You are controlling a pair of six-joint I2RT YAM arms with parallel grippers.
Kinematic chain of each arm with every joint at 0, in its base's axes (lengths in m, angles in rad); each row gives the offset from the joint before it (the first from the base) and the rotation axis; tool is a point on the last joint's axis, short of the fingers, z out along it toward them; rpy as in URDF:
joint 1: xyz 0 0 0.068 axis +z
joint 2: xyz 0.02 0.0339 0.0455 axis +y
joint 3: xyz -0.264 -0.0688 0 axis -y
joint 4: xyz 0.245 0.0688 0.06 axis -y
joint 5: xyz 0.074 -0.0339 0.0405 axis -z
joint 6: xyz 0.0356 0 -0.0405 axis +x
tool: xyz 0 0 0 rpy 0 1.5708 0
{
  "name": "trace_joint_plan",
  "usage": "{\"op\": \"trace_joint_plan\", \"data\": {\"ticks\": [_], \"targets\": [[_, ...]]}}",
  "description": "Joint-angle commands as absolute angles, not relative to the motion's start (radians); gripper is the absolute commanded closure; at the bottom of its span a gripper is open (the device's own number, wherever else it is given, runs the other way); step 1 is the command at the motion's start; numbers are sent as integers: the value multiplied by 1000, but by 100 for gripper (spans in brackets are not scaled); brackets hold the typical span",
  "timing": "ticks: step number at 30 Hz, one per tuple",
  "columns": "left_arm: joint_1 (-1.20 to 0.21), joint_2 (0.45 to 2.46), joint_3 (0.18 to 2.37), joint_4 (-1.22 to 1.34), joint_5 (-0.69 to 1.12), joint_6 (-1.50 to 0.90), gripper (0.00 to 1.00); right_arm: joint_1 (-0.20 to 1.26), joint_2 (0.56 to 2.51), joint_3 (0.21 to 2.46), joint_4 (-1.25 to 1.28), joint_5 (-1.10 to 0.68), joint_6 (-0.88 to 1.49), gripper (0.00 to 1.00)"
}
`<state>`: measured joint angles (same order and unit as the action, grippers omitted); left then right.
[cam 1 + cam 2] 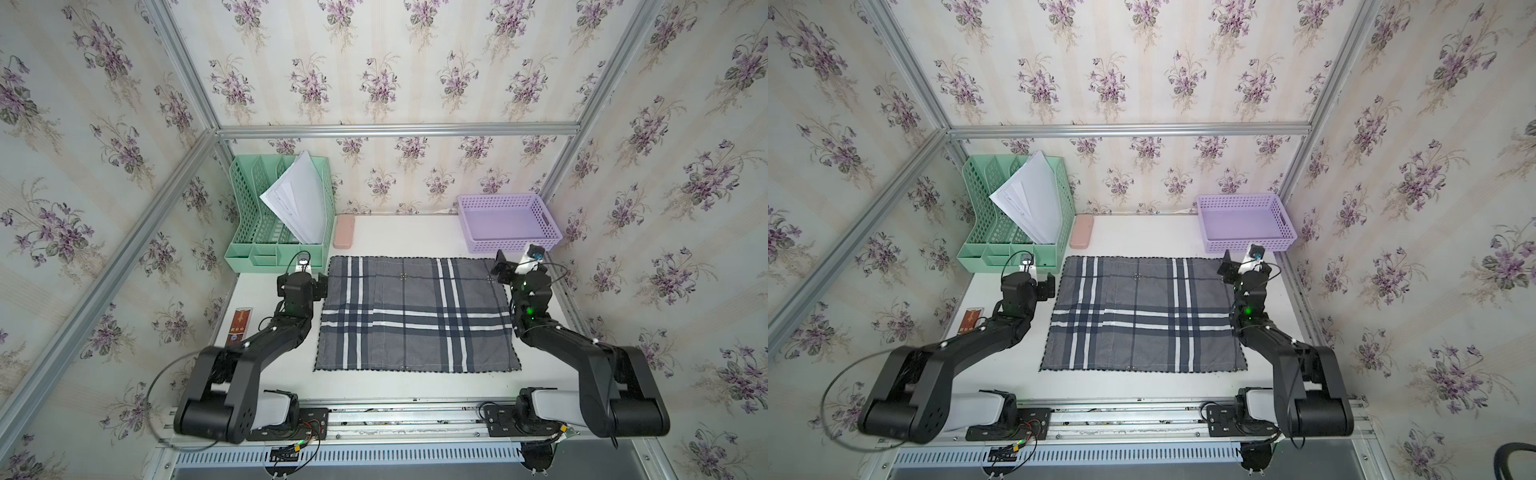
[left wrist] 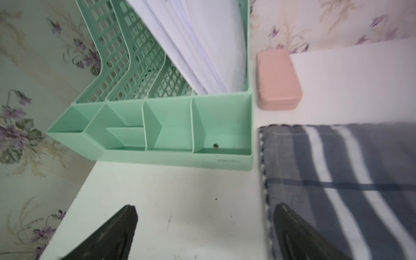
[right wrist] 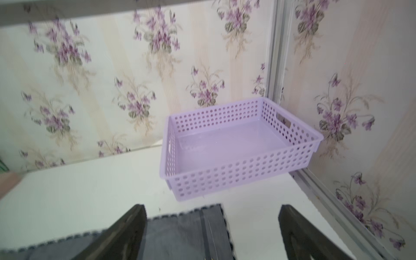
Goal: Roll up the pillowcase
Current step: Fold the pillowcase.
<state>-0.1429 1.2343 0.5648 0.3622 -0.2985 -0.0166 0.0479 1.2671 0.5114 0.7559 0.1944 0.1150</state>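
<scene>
Nearest the lens in both top views, the rail (image 1: 395,413) bearing the two arm bases is running along the front of the desk (image 1: 399,237). Just beyond it the pillowcase (image 1: 415,316) is lying spread flat in the middle of the desk, its scalloped edge showing all round. No turn of a roll is showing anywhere, so I judge the task to be at its very start, with the whole rolling left to do.

The left pincer (image 2: 206,209) is standing with jaws apart and holding nothing. It is straddling the pillowcase's left edge near the far corner, one finger over bare desk and one over cloth. The right pincer (image 3: 211,208) is likewise apart and empty at the far right corner, one finger over the cloth and one over the desk beside it. Whether any finger is touching the fabric, I cannot tell. Both seem to be lining up on the far edge – a likely place to begin.

The desk is showing white and smooth. A green rack (image 1: 278,216) holding papers (image 1: 299,199) is sitting at the far left, a pink case (image 1: 344,230) just beside it, an empty purple basket (image 1: 511,245) at the far right and a small red packet (image 1: 237,328) by the left arm. Floral walls (image 1: 395,62) on a metal frame (image 1: 395,131) are closing in three sides.
</scene>
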Motion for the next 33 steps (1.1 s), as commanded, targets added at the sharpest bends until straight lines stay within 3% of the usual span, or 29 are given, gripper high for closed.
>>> {"op": "trace_joint_plan", "data": {"ticks": [1, 5, 8, 14, 18, 22, 31, 33], "targets": [[-142, 1075, 758, -259, -340, -319, 1, 74, 1160, 625, 205, 227, 268, 9], [-147, 999, 883, -829, -223, -651, 1, 104, 952, 592, -57, 153, 393, 7], [-174, 932, 822, -994, -129, -795, 1, 115, 816, 535, -152, 124, 433, 1], [-186, 887, 695, -1037, 17, -883, 1, 115, 784, 576, -339, 147, 483, 0], [-196, 934, 587, -885, 194, -888, 0, 114, 856, 593, -427, 148, 542, 0], [-243, 966, 546, -825, 186, -907, 5, 105, 864, 566, -430, 118, 599, 0], [-275, 1091, 457, -621, 235, -890, 37, -21, 922, 585, -497, 4, 670, 0], [-282, 1102, 458, -620, 222, -875, 48, -70, 920, 578, -513, -23, 681, 0]]}}
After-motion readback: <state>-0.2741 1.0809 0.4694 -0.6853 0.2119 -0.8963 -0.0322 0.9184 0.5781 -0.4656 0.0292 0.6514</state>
